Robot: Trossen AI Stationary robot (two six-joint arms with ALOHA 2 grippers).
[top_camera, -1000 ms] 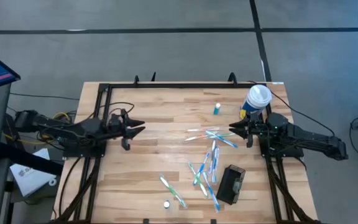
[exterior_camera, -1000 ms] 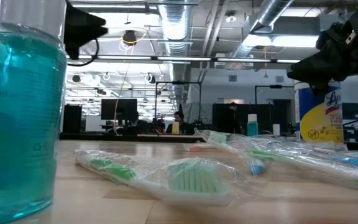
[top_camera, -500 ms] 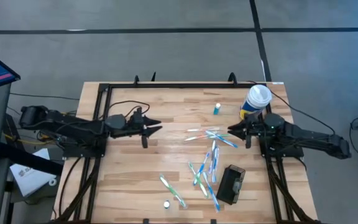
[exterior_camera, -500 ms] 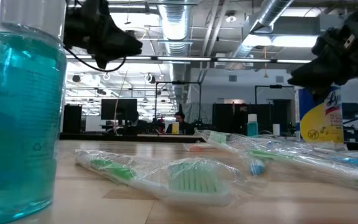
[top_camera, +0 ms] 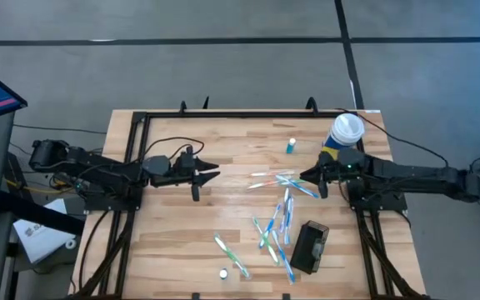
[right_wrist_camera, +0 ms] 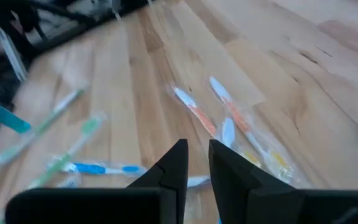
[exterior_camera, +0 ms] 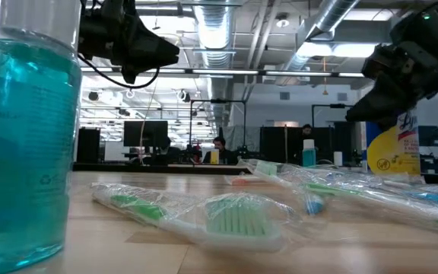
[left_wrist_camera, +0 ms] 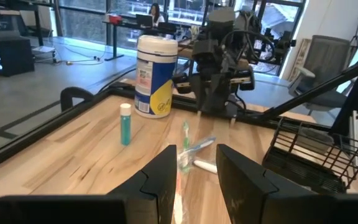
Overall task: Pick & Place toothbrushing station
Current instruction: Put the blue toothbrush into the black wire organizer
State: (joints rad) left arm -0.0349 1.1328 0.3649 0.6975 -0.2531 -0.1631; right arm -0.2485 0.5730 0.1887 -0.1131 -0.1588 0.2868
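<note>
The toothbrushing station [top_camera: 309,247], a small black rectangular caddy with dark mesh-like sides, lies on the light wooden slatted table [top_camera: 182,242] near its front right corner, untouched and well apart from both grippers. Just beside it, towards the table's middle, lie scattered plastic-wrapped toothbrushes [top_camera: 275,229] in blue, green and orange. Farther back, the right gripper [top_camera: 307,176] hovers over the upper end of that scatter, its fingers only a narrow gap apart with nothing between them. The left gripper [top_camera: 215,174] hangs over the bare wood left of centre, pointing at the toothbrushes, its jaws slightly parted and empty. Beyond stand a small teal tube with a white cap [top_camera: 291,147] and a white-lidded yellow-and-blue cylindrical canister [top_camera: 343,135] at the back right.
</note>
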